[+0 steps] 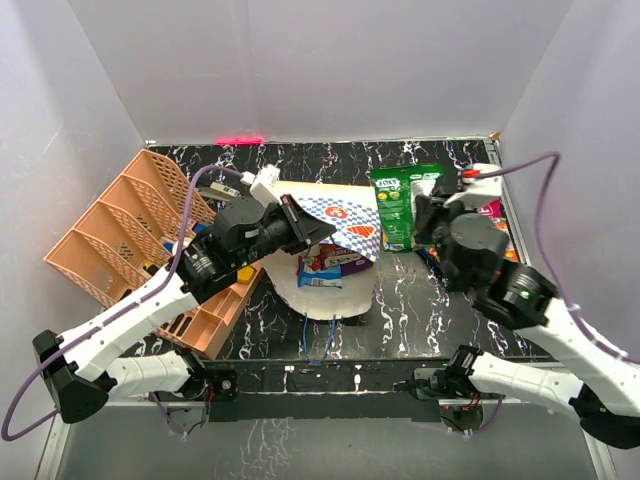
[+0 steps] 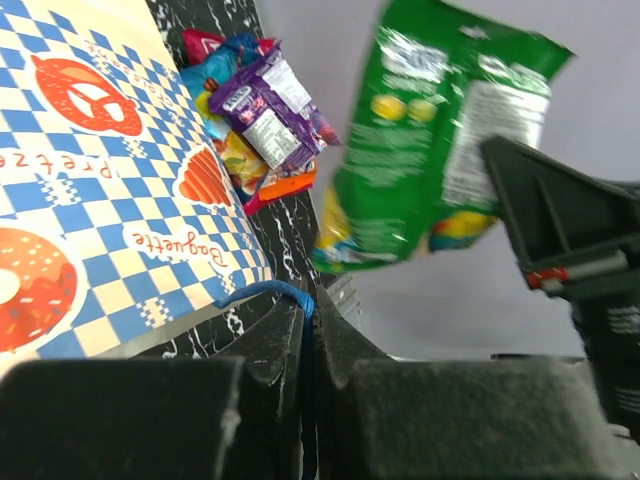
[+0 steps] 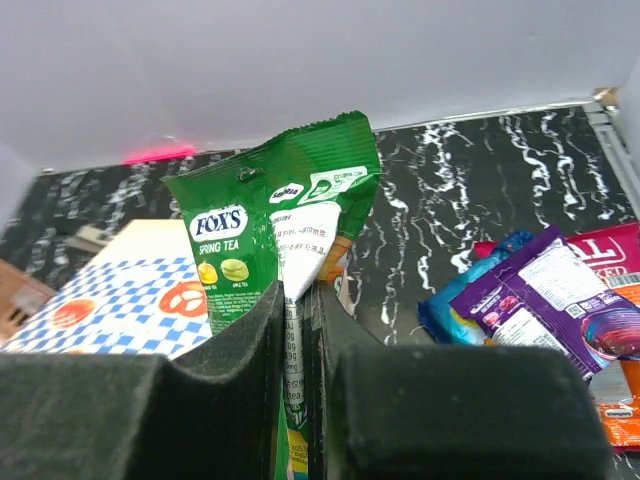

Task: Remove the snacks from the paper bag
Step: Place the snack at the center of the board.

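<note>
The left arm (image 1: 122, 322) and the right arm (image 1: 575, 335) are built from white, rounded link shells, joined by bulky black joint housings. Black end caps (image 1: 62, 388) are fitted at the elbows, farthest from the tools. A purple cable (image 1: 186, 215) is run back from behind the left gripper (image 1: 322, 232), and a second purple cable (image 1: 545, 195) from behind the right gripper (image 1: 424, 212). A white block (image 1: 268, 184) is mounted just behind the left tool, and a white part with a red mark (image 1: 481, 177) just behind the right one. Both grippers are black. Their fingers (image 3: 130, 420) are seen as thick, matte, dark blocks with slanted inner faces. The bases (image 1: 205, 384) are black, with thin wires beside them.
</note>
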`<state>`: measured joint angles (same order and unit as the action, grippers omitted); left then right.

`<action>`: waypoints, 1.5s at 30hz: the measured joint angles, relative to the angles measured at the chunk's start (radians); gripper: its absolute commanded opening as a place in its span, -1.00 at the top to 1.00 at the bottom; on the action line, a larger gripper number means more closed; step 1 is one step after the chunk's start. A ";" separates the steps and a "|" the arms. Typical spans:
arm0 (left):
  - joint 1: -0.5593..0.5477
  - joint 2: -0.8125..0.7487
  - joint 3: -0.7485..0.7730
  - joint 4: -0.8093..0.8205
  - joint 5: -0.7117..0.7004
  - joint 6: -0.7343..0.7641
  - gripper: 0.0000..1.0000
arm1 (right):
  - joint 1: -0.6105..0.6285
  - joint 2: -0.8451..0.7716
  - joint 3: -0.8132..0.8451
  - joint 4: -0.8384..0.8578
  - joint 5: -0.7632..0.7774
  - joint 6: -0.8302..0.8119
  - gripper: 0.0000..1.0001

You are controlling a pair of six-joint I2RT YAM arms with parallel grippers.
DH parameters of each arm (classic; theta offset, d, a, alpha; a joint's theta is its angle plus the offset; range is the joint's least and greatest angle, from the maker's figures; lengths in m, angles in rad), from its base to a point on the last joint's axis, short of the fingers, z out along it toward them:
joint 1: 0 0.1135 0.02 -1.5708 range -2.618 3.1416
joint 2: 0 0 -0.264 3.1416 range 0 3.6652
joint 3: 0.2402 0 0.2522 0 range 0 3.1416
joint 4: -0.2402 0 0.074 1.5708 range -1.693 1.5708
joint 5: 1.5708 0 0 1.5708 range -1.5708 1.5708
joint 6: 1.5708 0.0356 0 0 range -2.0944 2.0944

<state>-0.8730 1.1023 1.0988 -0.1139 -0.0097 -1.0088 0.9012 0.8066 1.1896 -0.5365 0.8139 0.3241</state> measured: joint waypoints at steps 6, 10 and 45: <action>0.000 0.042 0.000 0.056 0.100 0.005 1.00 | -0.093 0.135 -0.087 0.150 0.035 -0.039 0.85; 0.000 0.054 -0.001 0.099 0.154 0.003 1.00 | -0.358 0.210 -0.097 0.203 -0.126 0.004 0.85; 0.000 0.131 0.014 0.219 0.267 -0.043 1.00 | -1.288 0.235 -0.557 0.483 -0.631 0.340 0.85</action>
<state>-0.8730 1.2335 1.1126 0.1055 0.2573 -1.0519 -0.3870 1.0420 0.6327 -0.0536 0.1833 0.6640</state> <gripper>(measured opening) 0.016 0.125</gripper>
